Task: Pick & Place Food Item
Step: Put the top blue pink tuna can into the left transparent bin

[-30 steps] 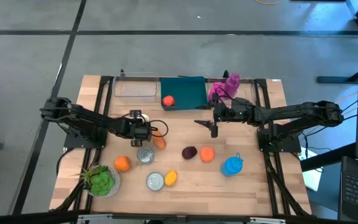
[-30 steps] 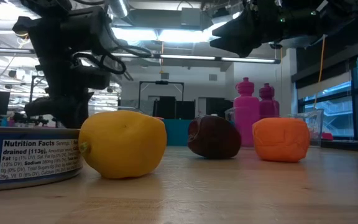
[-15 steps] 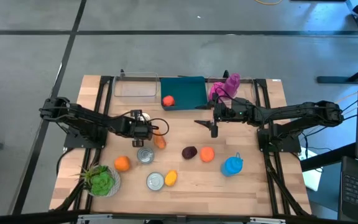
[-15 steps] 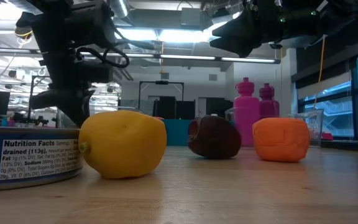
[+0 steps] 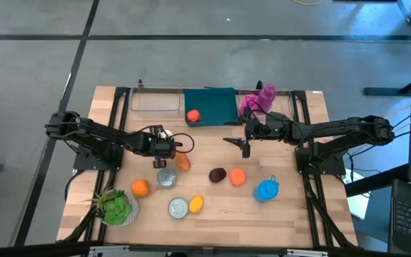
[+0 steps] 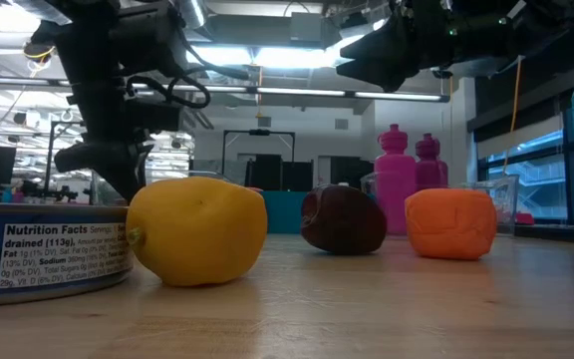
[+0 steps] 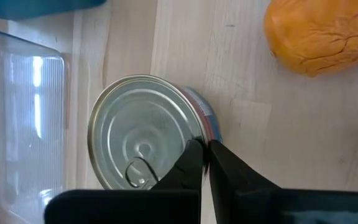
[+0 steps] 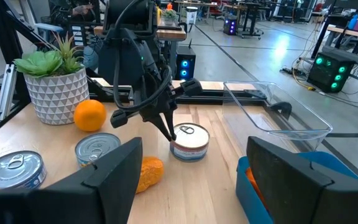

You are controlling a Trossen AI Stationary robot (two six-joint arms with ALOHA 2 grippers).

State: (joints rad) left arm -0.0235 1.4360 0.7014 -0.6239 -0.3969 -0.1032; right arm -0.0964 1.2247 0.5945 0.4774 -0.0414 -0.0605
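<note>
The left gripper (image 7: 205,163), fingers pressed together and empty, is held over the rim of a can (image 7: 146,140) near the table's middle, while the right gripper (image 5: 245,148) is parked spread apart nearer the far edge.

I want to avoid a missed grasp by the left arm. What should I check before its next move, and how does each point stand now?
1. Left gripper holds a food item: not ok. Its fingers are shut together with nothing between them.
2. Gripper centred on a target: not ok. The tips sit at the rim of the tin can, off its middle.
3. Tips touching the can: cannot tell.
4. Can upright: ok, pull-tab lid facing up.
5. Orange bread roll clear of the fingers: ok, it lies apart from them.
6. Right gripper out of the way: ok. It is open and empty over mid-table.
</note>
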